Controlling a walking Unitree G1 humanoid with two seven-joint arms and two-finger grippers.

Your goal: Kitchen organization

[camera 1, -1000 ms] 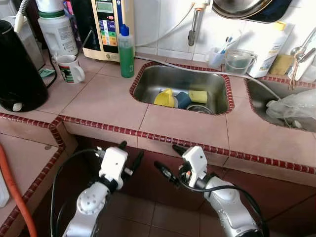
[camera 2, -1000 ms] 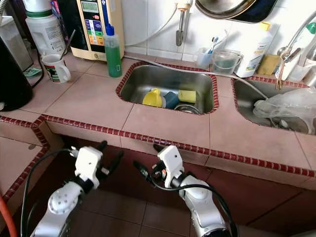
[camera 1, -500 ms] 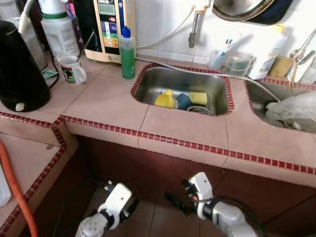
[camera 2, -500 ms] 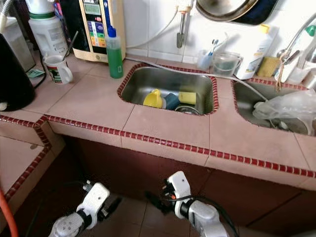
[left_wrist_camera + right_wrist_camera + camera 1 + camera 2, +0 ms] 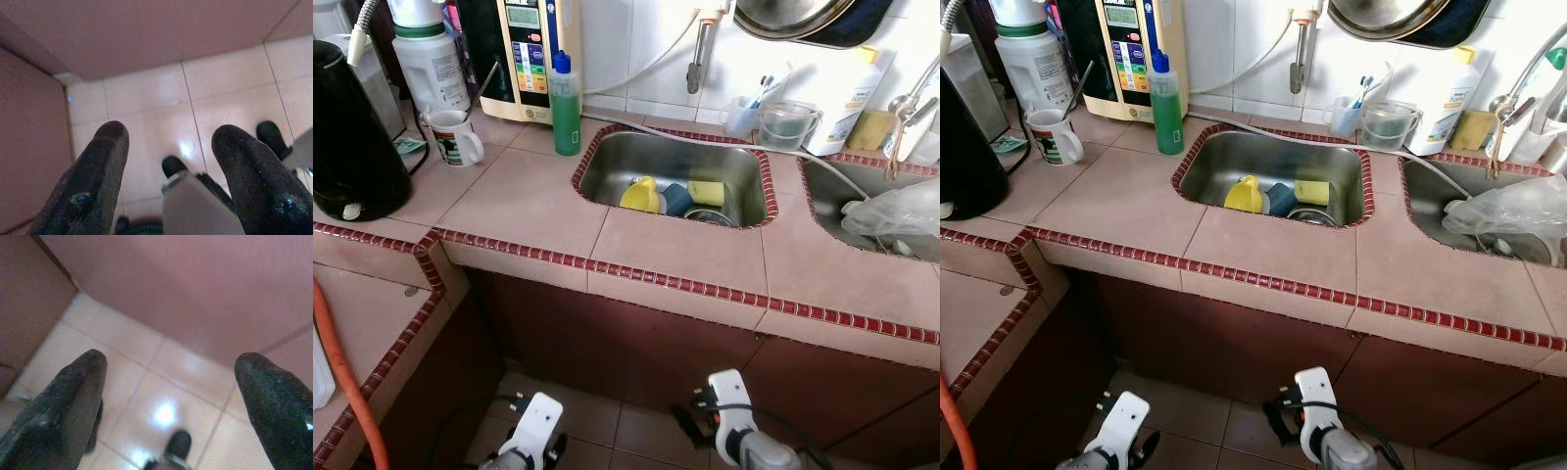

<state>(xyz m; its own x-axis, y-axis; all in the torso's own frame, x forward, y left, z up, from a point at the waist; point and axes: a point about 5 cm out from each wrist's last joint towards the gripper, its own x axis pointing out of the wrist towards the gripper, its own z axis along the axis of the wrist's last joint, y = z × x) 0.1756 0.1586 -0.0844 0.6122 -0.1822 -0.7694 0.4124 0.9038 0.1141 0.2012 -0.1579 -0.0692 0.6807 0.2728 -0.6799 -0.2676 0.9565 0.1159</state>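
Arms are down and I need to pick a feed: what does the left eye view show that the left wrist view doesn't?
The left eye view has the tiled counter, the sink holding a yellow cup and sponge, the green bottle, mug and black kettle. The left wrist view has the open left gripper seen along its fingers, with the right gripper beyond. Both show the floor tiles.

Pink tiled counter (image 5: 685, 250) with a dark red edge, bending round a corner on the left. At its far left a big black kettle (image 5: 347, 137), with a white jug (image 5: 429, 59) behind it and a cream water machine (image 5: 530, 54) with buttons by the white wall. Down below, shiny floor tiles (image 5: 607, 431), and at the left edge an orange hose (image 5: 342, 382).
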